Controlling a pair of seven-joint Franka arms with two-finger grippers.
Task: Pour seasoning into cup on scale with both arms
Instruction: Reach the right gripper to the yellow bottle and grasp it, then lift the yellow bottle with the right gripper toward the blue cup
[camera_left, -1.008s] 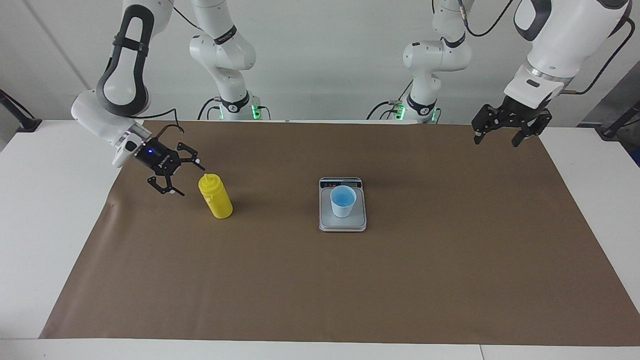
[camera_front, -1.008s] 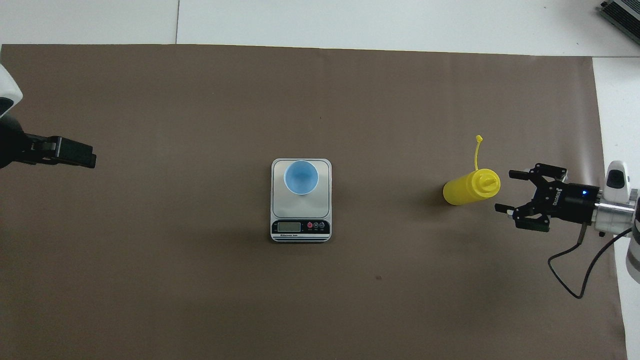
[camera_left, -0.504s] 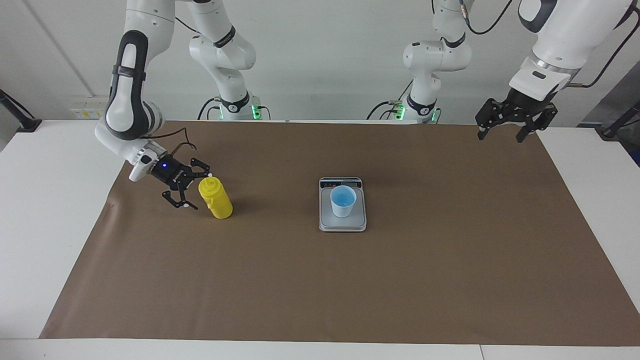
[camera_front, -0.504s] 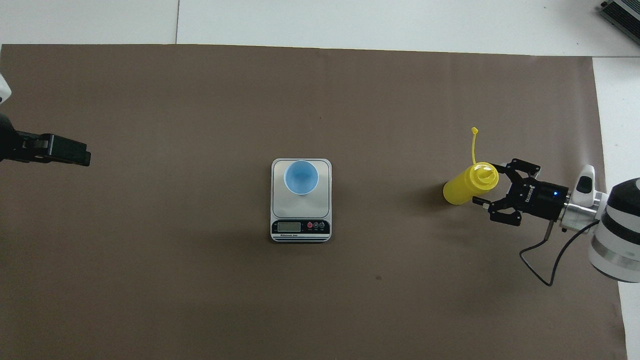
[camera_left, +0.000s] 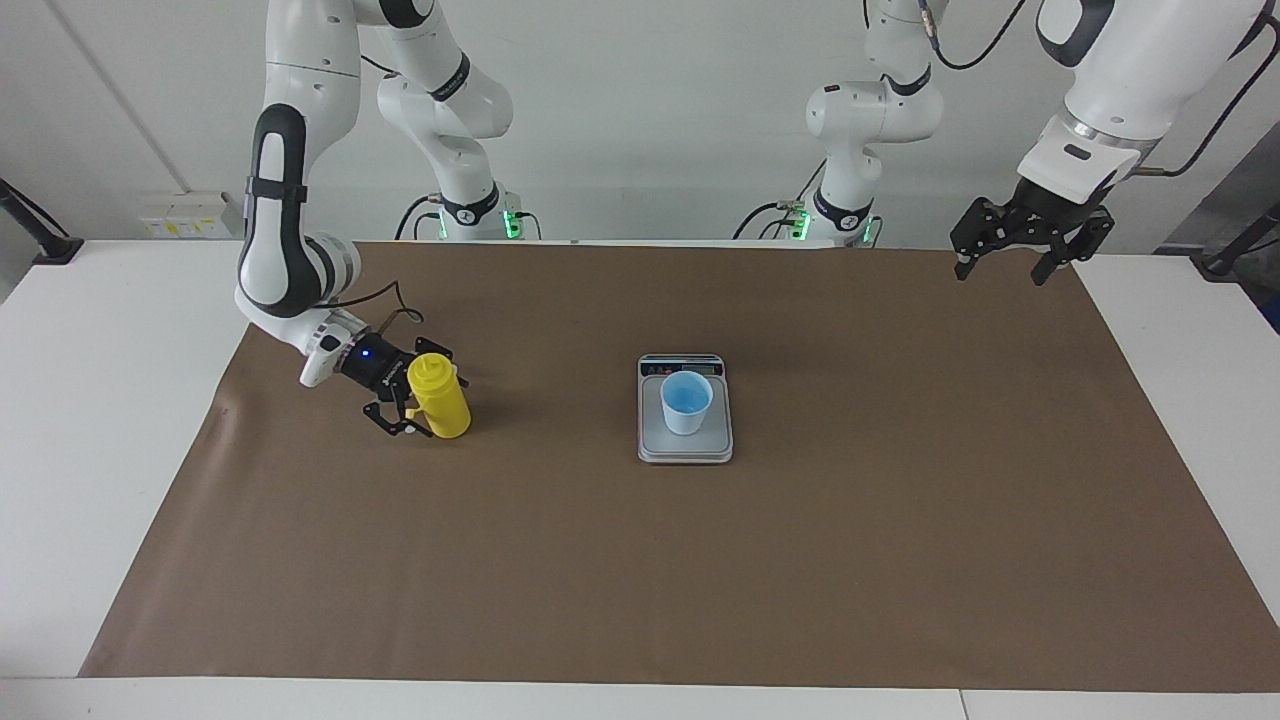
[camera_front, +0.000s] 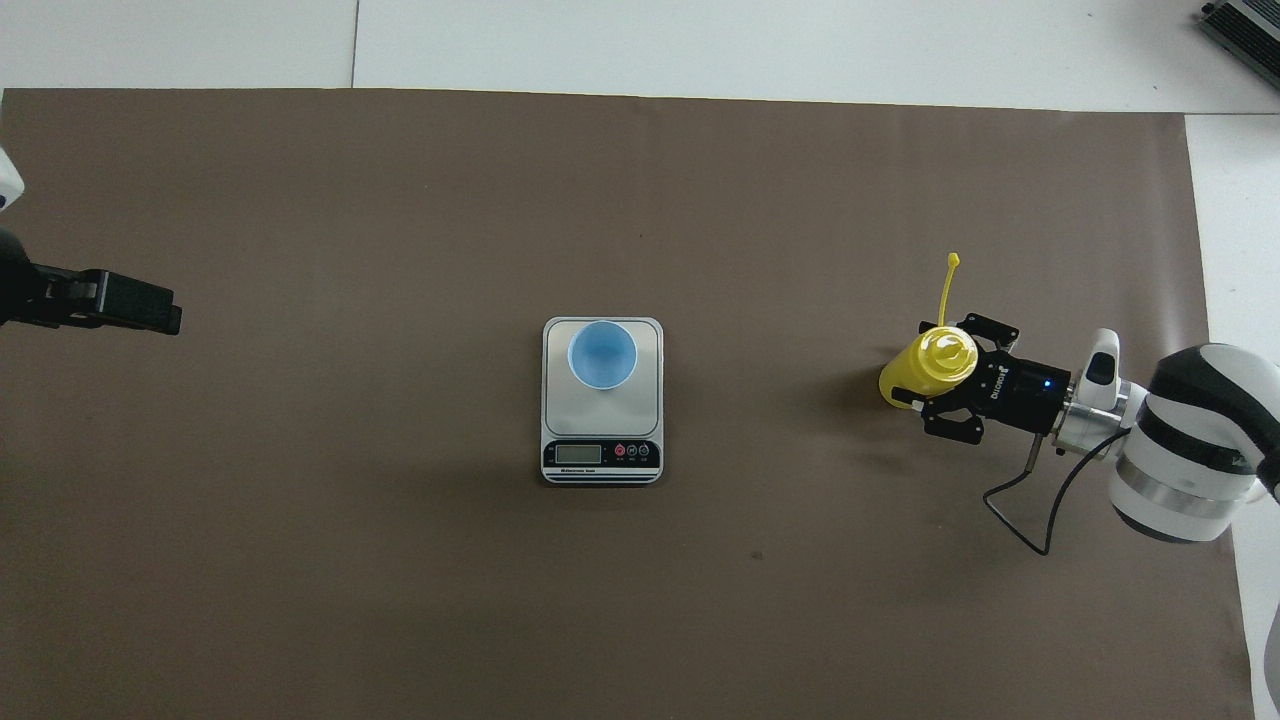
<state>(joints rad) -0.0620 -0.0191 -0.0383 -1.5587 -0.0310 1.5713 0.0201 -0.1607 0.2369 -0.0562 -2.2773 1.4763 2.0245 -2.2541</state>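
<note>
The yellow seasoning bottle (camera_left: 445, 405) (camera_front: 920, 368) stands upright on the brown mat toward the right arm's end of the table, its tethered cap (camera_front: 951, 285) sticking out away from the robots. My right gripper (camera_left: 433, 398) (camera_front: 924, 368) is low at the bottle, open, with one finger on each side of its body. The light-blue cup (camera_left: 686, 401) (camera_front: 602, 355) sits on the silver scale (camera_left: 655, 448) (camera_front: 556, 405) mid-table. My left gripper (camera_left: 1000, 274) (camera_front: 150, 308) hangs open and empty above the mat's edge at the left arm's end, waiting.
A brown mat (camera_left: 640, 560) covers most of the white table. The bases of my two white arms, with green lights (camera_left: 470, 215) (camera_left: 840, 215), stand at the robots' edge. The right gripper's black cable (camera_front: 1040, 510) loops above the mat.
My right gripper has moved down and in toward the bottle, from beside it to straddling it. The bottle has shifted slightly. The left gripper rose a little and then stayed still.
</note>
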